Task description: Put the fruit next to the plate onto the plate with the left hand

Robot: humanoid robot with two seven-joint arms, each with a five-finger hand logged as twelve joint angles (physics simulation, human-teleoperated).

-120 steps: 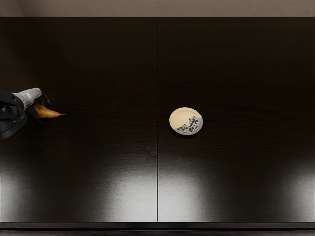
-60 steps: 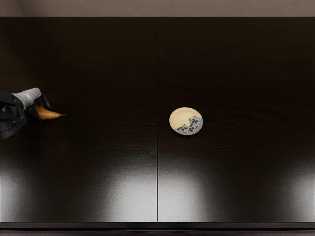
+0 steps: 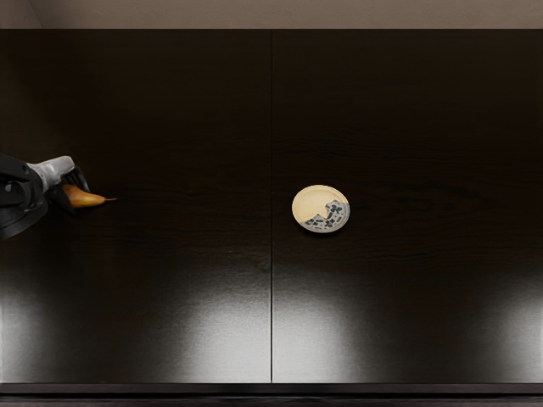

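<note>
Near the left edge of the tabletop (image 3: pixel 170 297), my left hand (image 3: pixel 61 185) reaches in low over the surface, the dark forearm entering from the edge and the pale wrist angled toward the middle. My dark fingers (image 3: pixel 75 178) are curled around the fat end of the fruit (image 3: pixel 86 199), an orange-brown pear shape whose thin stem end pokes out toward the plate (image 3: pixel 321 209). That plate sits well apart, just right of the tabletop's centre seam, with nothing on it.
</note>
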